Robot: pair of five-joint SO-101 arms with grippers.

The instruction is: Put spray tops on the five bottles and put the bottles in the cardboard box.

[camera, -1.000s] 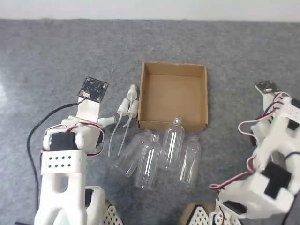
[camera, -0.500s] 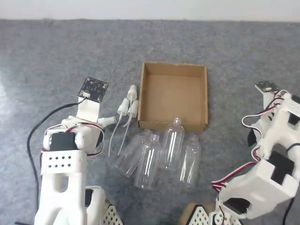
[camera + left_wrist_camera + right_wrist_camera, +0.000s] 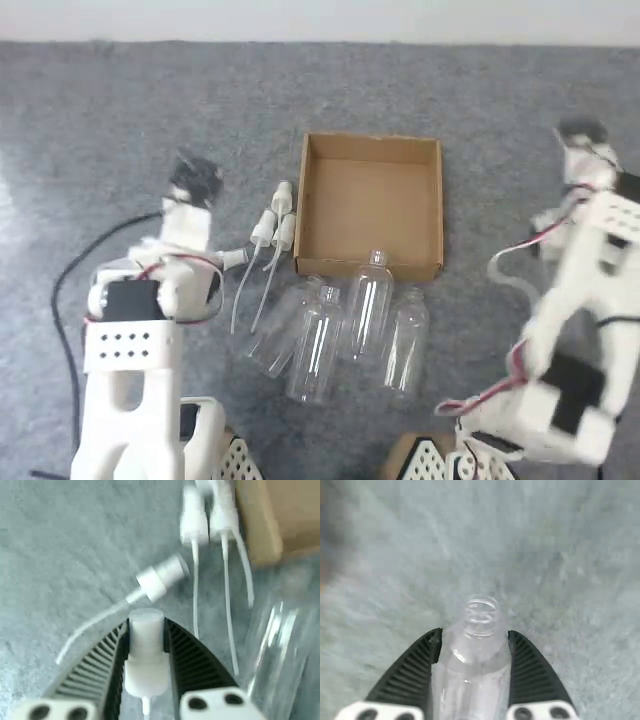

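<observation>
left end effector (image 3: 145,624) grips white plastic spray top (image 3: 145,672) | right end effector (image 3: 474,634) grips clear plastic bottle (image 3: 479,672) at shoulder | likely light, slick, thin-walled; shoulder stiffest

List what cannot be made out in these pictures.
Held bottle: body cut off by the right wrist view's edge.
Held spray top: tube cut off by the left wrist view's edge.
Right arm: blurred in the high view.
Loose bottles: overlapping, outlines unclear, high view.

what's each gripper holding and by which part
Left gripper holds a spray top by its head; right gripper holds a clear bottle by its shoulder, below the open neck.
</observation>
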